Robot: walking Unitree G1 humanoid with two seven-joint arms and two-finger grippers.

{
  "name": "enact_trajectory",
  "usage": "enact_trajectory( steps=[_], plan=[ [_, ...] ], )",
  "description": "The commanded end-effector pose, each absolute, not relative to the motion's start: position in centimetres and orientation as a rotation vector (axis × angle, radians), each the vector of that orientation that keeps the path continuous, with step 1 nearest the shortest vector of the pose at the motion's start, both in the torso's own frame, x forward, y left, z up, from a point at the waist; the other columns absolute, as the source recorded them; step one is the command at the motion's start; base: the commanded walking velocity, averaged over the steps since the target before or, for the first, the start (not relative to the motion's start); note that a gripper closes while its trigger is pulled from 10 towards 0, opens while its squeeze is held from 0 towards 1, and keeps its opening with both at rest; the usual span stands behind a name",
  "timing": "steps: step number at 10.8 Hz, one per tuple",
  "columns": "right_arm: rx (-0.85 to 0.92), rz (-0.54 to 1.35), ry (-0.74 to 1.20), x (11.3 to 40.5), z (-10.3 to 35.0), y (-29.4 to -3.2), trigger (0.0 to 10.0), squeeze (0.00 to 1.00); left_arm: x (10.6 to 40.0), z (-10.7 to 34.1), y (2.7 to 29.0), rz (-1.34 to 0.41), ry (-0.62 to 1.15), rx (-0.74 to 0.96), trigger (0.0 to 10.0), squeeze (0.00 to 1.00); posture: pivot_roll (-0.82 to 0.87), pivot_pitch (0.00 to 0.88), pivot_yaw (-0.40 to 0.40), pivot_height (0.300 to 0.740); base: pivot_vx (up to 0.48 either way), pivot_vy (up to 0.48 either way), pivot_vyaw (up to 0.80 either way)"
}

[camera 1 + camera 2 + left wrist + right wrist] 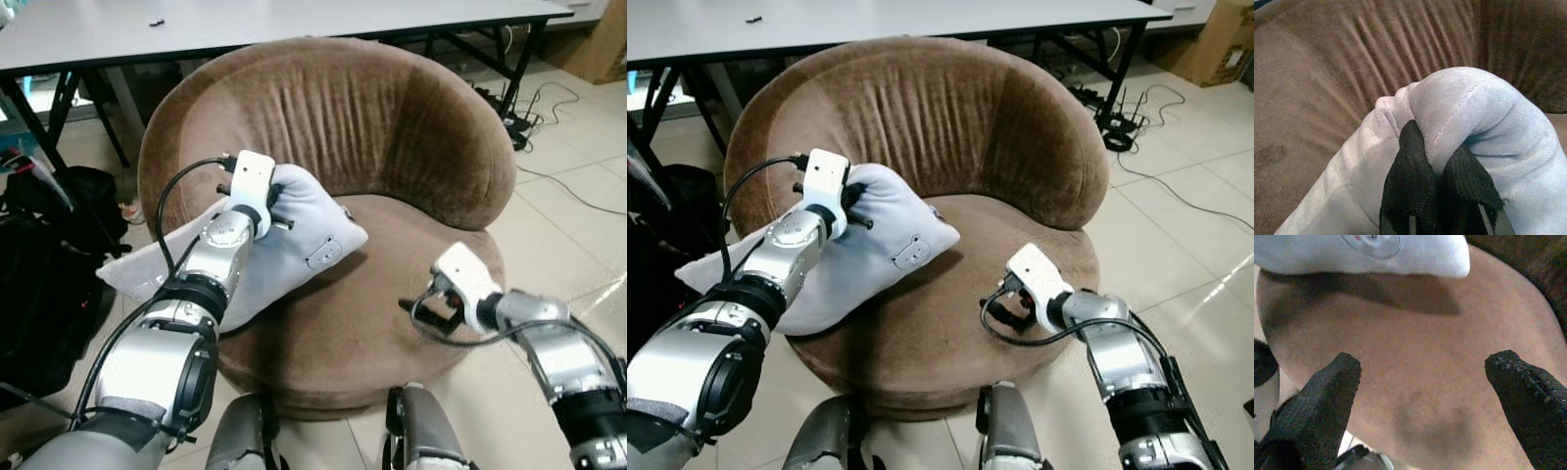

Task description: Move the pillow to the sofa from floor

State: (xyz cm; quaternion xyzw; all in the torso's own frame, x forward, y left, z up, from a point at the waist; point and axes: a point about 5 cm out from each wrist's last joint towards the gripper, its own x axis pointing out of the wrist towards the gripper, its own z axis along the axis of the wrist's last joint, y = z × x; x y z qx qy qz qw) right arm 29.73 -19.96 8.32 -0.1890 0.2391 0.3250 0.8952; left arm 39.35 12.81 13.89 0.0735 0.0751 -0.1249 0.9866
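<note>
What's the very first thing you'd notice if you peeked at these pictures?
Probably the big round brown sofa in the middle, with a pale grey pillow held over its left side and seat. The left gripper is pinching a fold of that pillow, fingers shut on it. The right gripper hangs open over the front of the seat, holding nothing.

The brown sofa (392, 147) stands on the tiled floor (578, 225); the pillow (294, 245) is held above its seat, overhanging the left edge.
</note>
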Motion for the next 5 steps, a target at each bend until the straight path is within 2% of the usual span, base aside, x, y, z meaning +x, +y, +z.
enact_trajectory(
  steps=[1, 4, 5],
  plan=[
    [-0.401, 0.671, 0.471, 30.13, 9.16, -19.68, 10.0, 0.00, 39.44, 13.85, 13.11, -0.234, 0.171, 0.136, 10.0, 0.00, -0.23, 0.000, 0.063, 0.615, 0.000, 0.000, 0.00],
    [-0.431, 0.680, 0.465, 30.18, 9.39, -19.72, 10.0, 0.00, 39.47, 13.97, 13.04, -0.239, 0.165, 0.139, 10.0, 0.00, -0.23, 0.000, 0.062, 0.615, 0.000, 0.000, 0.00],
    [-0.385, 0.654, 0.466, 30.55, 9.48, -19.73, 10.0, 0.00, 39.45, 13.91, 12.93, -0.244, 0.168, 0.141, 10.0, 0.00, -0.23, 0.000, 0.058, 0.615, 0.244, -0.409, 0.00]
  ],
)
